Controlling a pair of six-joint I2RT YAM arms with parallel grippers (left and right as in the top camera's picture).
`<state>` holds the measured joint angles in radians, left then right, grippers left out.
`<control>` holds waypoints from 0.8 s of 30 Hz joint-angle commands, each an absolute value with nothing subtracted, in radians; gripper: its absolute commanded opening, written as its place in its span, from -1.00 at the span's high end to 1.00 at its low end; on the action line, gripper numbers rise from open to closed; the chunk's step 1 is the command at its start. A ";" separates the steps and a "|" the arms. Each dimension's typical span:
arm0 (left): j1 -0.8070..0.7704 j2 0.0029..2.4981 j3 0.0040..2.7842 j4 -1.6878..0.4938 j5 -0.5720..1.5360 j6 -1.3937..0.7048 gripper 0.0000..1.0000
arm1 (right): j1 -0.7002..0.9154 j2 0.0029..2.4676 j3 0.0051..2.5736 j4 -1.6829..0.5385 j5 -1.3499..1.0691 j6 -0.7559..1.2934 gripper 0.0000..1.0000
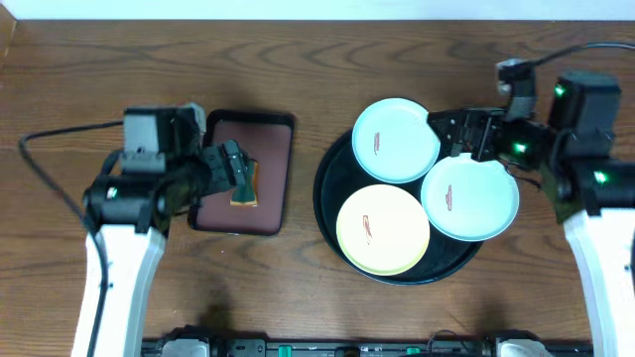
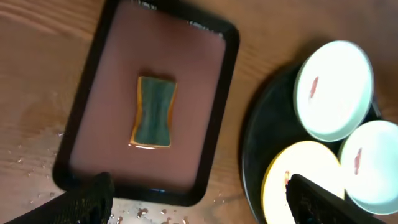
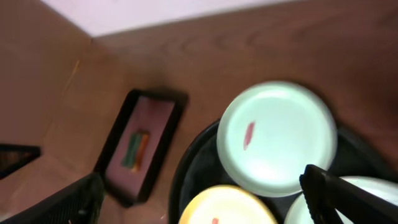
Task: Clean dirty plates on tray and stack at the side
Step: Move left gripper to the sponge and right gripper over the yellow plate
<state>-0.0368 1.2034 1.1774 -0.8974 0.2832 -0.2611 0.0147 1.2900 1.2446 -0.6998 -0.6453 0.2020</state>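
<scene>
The black round tray (image 1: 330, 188) holds three plates, each with a reddish smear: a mint plate (image 1: 396, 139) at the back, a mint plate (image 1: 468, 198) at the right and a yellow plate (image 1: 383, 229) at the front. My right gripper (image 1: 464, 134) is open and empty, hovering between the two mint plates. In the right wrist view its fingers (image 3: 205, 205) straddle the back mint plate (image 3: 277, 138) and the yellow plate (image 3: 227, 208). My left gripper (image 1: 234, 169) is open and empty above the sponge (image 1: 244, 193).
The green and yellow sponge (image 2: 153, 112) lies in a rectangular reddish-brown tray (image 2: 99, 93) with a black rim, left of the round tray (image 2: 252, 149). Water drops dot the wood near its front edge. The left fingers (image 2: 199, 202) spread wide below it.
</scene>
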 commanded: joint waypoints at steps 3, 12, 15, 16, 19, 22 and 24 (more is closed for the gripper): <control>-0.042 1.393 1.195 -0.895 0.240 -0.229 -0.66 | 0.033 1.367 1.261 -0.727 -0.828 0.210 -0.99; -0.065 1.780 1.195 -0.732 0.201 -0.229 -0.13 | 0.191 1.403 1.261 -0.826 -0.702 0.107 -0.61; -0.069 1.844 1.195 -0.685 0.200 -0.215 0.14 | 0.247 1.403 1.261 -0.828 -0.652 0.107 -0.60; -0.069 1.863 1.195 -0.668 0.200 -0.192 0.23 | 0.259 1.403 1.261 -0.828 -0.642 0.107 -0.59; -0.070 1.914 1.195 -0.633 0.189 -0.125 0.50 | 0.297 1.403 1.261 -0.827 -0.607 0.107 -0.58; -0.070 1.966 1.195 -0.615 0.190 -0.089 0.85 | 0.321 1.403 1.261 -0.820 -0.595 0.107 -0.59; -0.070 1.967 1.198 -0.625 0.191 -0.090 0.85 | 0.327 1.403 1.261 -0.819 -0.595 0.107 -0.60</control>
